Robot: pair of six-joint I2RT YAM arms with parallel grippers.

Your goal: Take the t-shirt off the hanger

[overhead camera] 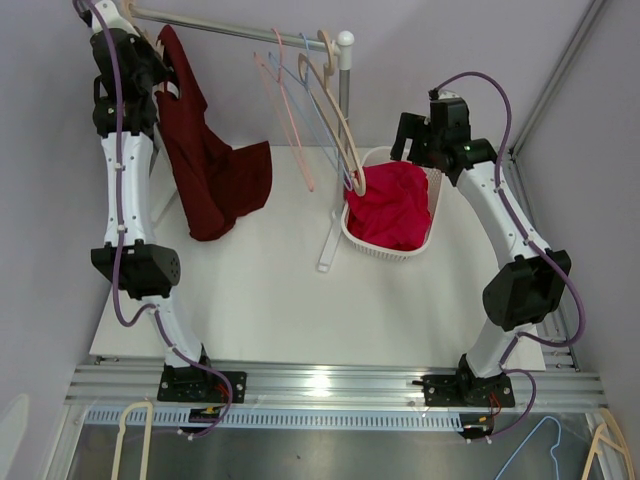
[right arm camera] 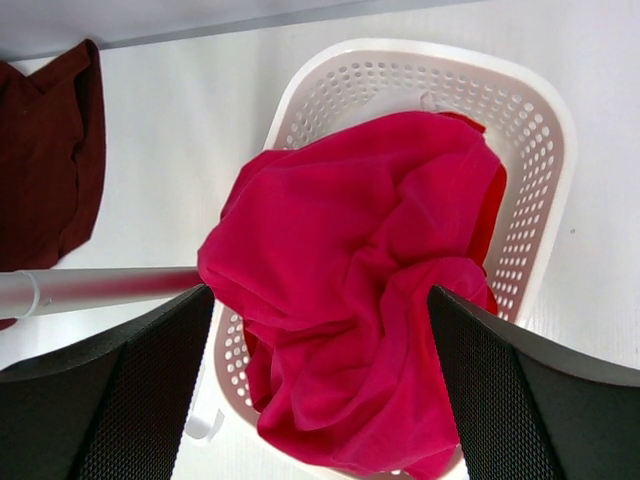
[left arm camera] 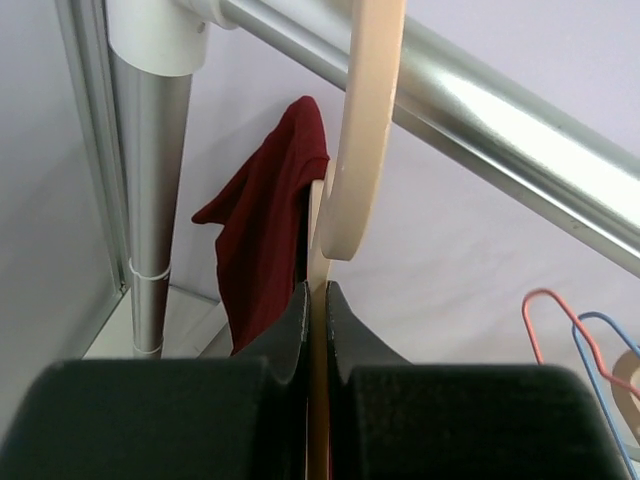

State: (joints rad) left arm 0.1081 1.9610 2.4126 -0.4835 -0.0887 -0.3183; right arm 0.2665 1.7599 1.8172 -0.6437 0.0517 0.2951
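The dark red cotton t-shirt (overhead camera: 215, 175) hangs limp from a cream curved hanger (left arm camera: 365, 130) at the far left of the silver metal rail (overhead camera: 230, 27). It looks light, soft and prone to snag, so its loose hem seems the best hold. The left gripper (left arm camera: 318, 300) is clenched on the hanger's neck, while the right gripper (right arm camera: 320, 295) gapes empty over the white perforated basket (right arm camera: 540, 130) of crimson cloth (right arm camera: 350, 250), with the bare pastel hangers (overhead camera: 300, 90) hanging between them.

bench (overhead camera: 260, 300): white, flat
basket (overhead camera: 388, 257): white, perforated, at 2 o'clock, holds pink-red cloth (overhead camera: 395, 205)
rack foot (overhead camera: 328, 250): white bar, centre, just beside the basket
t-shirt (overhead camera: 215, 175): dark red, 10 o'clock; contact with bench unclear
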